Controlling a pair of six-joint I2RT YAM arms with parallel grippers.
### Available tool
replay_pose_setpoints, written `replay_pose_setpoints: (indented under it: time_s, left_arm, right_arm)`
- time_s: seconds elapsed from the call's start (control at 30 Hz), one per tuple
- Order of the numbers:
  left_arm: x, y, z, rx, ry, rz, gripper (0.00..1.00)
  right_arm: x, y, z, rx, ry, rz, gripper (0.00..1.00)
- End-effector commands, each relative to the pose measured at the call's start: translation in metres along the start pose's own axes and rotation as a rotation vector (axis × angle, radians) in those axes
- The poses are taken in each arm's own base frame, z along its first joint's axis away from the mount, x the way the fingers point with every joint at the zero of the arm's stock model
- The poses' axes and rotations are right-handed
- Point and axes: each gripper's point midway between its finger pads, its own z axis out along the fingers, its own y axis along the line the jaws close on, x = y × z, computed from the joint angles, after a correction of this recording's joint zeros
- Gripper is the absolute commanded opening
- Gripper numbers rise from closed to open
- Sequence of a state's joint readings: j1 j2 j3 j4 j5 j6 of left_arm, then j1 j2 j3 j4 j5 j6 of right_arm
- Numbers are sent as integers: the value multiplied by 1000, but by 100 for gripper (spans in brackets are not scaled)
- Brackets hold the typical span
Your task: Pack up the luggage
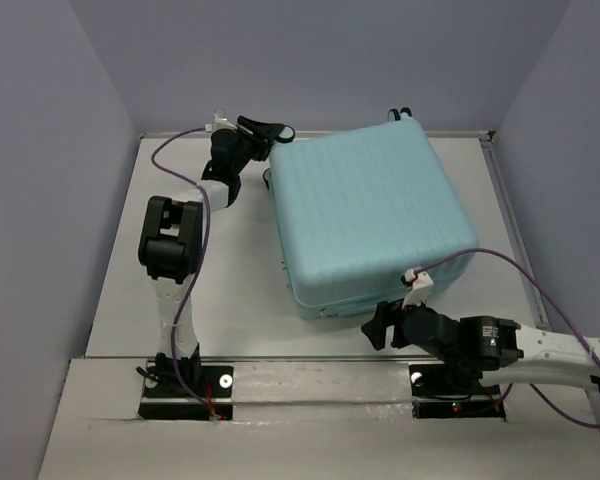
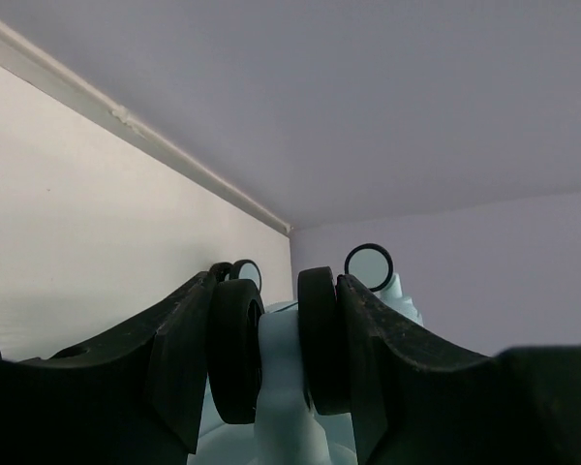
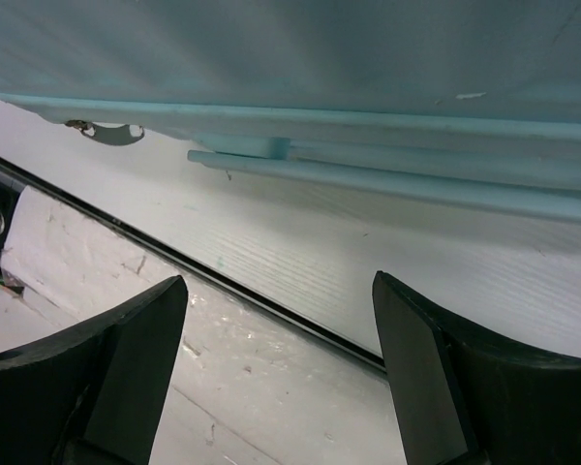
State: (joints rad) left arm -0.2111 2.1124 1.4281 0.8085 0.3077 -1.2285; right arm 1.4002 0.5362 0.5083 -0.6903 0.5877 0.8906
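**Fig. Luggage closed on the table, both arms at its edges.** The luggage (image 1: 375,215) lay shut and flat on the table (image 1: 120,260), right of centre. Its ribbed shell faced up and it sat slightly out of square with the table edges. Its caster wheels (image 2: 368,262) pointed toward the back wall, so its length ran near to far.

The left gripper (image 2: 276,325) was at the far left corner. Its pads (image 2: 234,358) were pressed from both sides on a pale aqua part of the case's edge; whether this was rim, handle or tab could not be told. The right gripper (image 3: 281,291) hovered low, just in front of the near side, with its jaws wide apart and holding nothing. The seam of the case lay beyond and above its fingertips. A small metal tab (image 3: 107,133), probably a zip pull, hung on that seam to the left.

The left arm, already in contact, was judged the better placed to act. The shut shell itself barred any packing, and the back wall stood close behind the wheels.
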Motion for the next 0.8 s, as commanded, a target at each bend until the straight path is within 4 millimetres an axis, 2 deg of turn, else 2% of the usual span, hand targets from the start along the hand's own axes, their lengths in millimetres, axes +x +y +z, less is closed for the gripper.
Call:
replay_pose_setpoints:
  time_s: [0.0, 0.07, 0.13, 0.23, 0.3, 0.37, 0.4, 0.43, 0.47, 0.5, 0.53, 0.57, 0.63, 0.73, 0.77]
  left_arm:
    - [-53, -222, -54, 429, -126, 248, 6]
    - [-59, -242, -61, 428, -140, 282, 6]
    - [-64, -254, -66, 415, -155, 315, 6]
    - [-73, -261, -74, 382, -185, 342, 6]
    - [-82, -256, -81, 343, -213, 371, 6]
    - [-90, -244, -85, 308, -232, 383, 6]
    - [-90, -219, -85, 255, -230, 376, 6]
    - [-97, -212, -90, 238, -244, 380, 6]
    - [-95, -190, -89, 197, -240, 380, 6]
    - [-94, -180, -87, 177, -236, 406, 6]
    - [-91, -171, -85, 165, -222, 408, 6]
    - [-89, -163, -82, 154, -210, 406, 6]
    - [-82, -152, -76, 146, -173, 389, 6]
    - [-80, -141, -76, 127, -166, 375, 6]
    - [-80, -131, -79, 102, -172, 368, 6]
  right_arm:
    - [-28, 0, -7, 24, -91, 38, 83]
    - [-31, -1, -9, 30, -102, 37, 84]
    - [-32, -2, -10, 33, -104, 34, 84]
    - [-31, -7, -9, 59, -96, 35, 84]
    - [-32, -16, -6, 124, -85, 51, 82]
    - [-34, -22, -3, 172, -79, 58, 80]
    - [-37, -32, 2, 232, -87, 65, 76]
    - [-42, -36, 4, 262, -97, 73, 68]
    - [-44, -44, 6, 298, -101, 64, 59]
    - [-51, -56, 13, 359, -108, 90, 56]
    - [-54, -58, 17, 364, -106, 89, 51]
    - [-56, -60, 20, 361, -94, 61, 37]
    - [-62, -58, 27, 352, -108, 80, 33]
    - [-66, -69, 29, 403, -137, 109, 33]
    - [-66, -75, 31, 422, -132, 107, 33]
